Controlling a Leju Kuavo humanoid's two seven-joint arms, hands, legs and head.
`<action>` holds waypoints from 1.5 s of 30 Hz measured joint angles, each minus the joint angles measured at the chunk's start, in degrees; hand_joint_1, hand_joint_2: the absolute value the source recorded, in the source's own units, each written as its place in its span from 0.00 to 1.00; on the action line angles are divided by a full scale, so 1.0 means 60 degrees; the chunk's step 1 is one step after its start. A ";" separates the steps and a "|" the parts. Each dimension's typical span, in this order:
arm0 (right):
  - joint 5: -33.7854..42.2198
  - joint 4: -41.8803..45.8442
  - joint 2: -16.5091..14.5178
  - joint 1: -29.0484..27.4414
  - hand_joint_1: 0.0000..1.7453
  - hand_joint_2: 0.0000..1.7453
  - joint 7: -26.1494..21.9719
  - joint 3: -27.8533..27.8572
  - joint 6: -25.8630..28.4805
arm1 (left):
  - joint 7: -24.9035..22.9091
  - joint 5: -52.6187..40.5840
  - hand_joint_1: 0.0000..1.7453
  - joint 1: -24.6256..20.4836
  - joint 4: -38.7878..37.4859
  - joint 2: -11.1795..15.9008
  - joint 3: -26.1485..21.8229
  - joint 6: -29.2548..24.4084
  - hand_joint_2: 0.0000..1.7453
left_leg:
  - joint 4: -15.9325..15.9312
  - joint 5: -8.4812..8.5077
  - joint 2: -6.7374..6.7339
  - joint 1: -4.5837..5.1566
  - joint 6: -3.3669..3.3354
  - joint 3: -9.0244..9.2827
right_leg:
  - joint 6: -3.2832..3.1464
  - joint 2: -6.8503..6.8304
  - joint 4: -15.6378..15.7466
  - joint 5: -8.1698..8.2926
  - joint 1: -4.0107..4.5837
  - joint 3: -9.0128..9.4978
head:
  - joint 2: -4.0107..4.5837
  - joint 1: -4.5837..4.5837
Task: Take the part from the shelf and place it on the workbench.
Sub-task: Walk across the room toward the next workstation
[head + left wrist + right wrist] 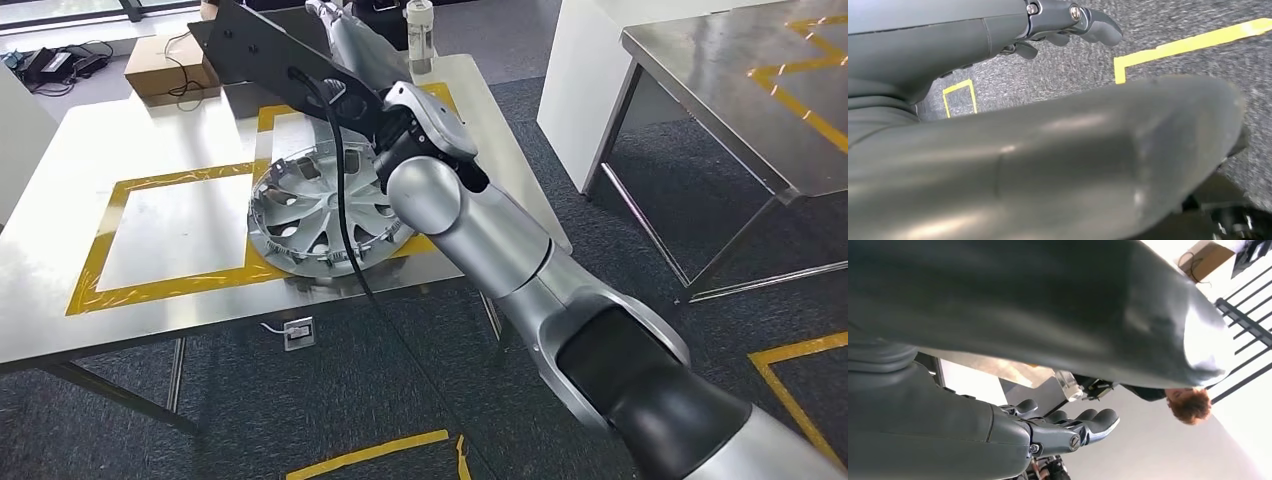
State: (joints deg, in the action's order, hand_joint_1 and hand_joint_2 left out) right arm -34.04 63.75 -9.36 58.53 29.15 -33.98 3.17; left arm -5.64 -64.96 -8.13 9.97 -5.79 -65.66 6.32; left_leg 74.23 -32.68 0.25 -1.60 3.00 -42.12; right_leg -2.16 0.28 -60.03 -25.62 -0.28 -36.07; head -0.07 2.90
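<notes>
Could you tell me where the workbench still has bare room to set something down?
The bare steel inside the yellow tape rectangle, left of the wheel cover, is free, as is the workbench margin outside the tape. The far edge is crowded: cardboard box, black plate, right arm.

The right robot hand (1068,432) holds nothing, fingers loosely curled, with a person (1190,405) and cardboard box (1205,257) beyond.

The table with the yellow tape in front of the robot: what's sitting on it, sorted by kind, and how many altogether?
Silver wheel cover: 1
Cardboard box: 1
Clear bottle-like container: 1
Total: 3

The wheel cover lies across the tape at the table's near edge; the other two sit along the far side.
</notes>
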 joint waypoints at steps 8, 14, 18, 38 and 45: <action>0.0603 0.1208 0.0430 -0.0883 0.00 0.00 -0.0001 0.0461 -0.0195 | -0.0016 -0.0084 0.00 0.0115 -0.0002 0.0000 0.0003 -0.0036 0.00 | -0.2463 0.0459 0.0021 0.0308 -0.0456 0.1991 | 0.0247 -0.0033 0.0064 0.0635 0.0089 -0.0437 | 0.0000 0.0000; 0.0627 0.1730 0.0750 -0.1198 0.00 0.00 -0.0001 0.0606 -0.0232 | -0.0002 -0.0091 0.00 0.0174 0.0006 -0.0003 0.0000 -0.0048 0.00 | -0.2656 0.1143 -0.0107 0.0232 -0.0728 0.1424 | 0.0505 -0.0005 -0.1876 -0.1060 0.0023 -0.1055 | 0.0000 0.0033; 0.0522 0.2101 0.0938 -0.1627 0.00 0.00 -0.0002 0.0767 -0.0220 | 0.0071 -0.0091 0.00 0.0189 0.0002 -0.0031 0.0000 -0.0049 0.00 | -0.2580 0.1574 -0.0126 0.0213 -0.0674 0.0809 | 0.0526 -0.0018 -0.1883 -0.0692 0.0011 -0.0282 | 0.0000 0.0034; 0.0929 -0.1233 0.2158 -0.3428 0.00 0.00 -0.0001 0.2844 -0.0409 | 0.0187 -0.0036 0.00 0.0239 -0.0003 -0.0032 -0.0088 -0.0065 0.00 | -0.1471 0.0509 0.0060 0.0235 -0.0435 0.1405 | 0.0106 -0.0168 0.0224 0.0548 0.0211 -0.0283 | 0.0000 0.0043; 0.2162 -0.5466 0.2596 -0.5928 0.00 0.00 0.0041 0.4195 -0.0449 | 0.0188 0.0100 0.00 0.0429 -0.0001 -0.0060 -0.0305 -0.0181 0.00 | -0.2687 0.0990 0.0155 0.0275 -0.0891 0.1701 | 0.0583 -0.0086 -0.1300 -0.0890 0.0057 -0.0822 | 0.0000 0.0074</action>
State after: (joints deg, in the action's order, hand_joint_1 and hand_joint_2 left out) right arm -21.06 30.96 6.22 22.96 29.39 -8.80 0.48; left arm -4.51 -64.36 -5.56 9.96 -6.15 -67.49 5.23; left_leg 58.11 -26.74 1.19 0.06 -2.34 -31.91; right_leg 1.34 -0.24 -67.82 -30.96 0.06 -41.00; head -0.07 3.34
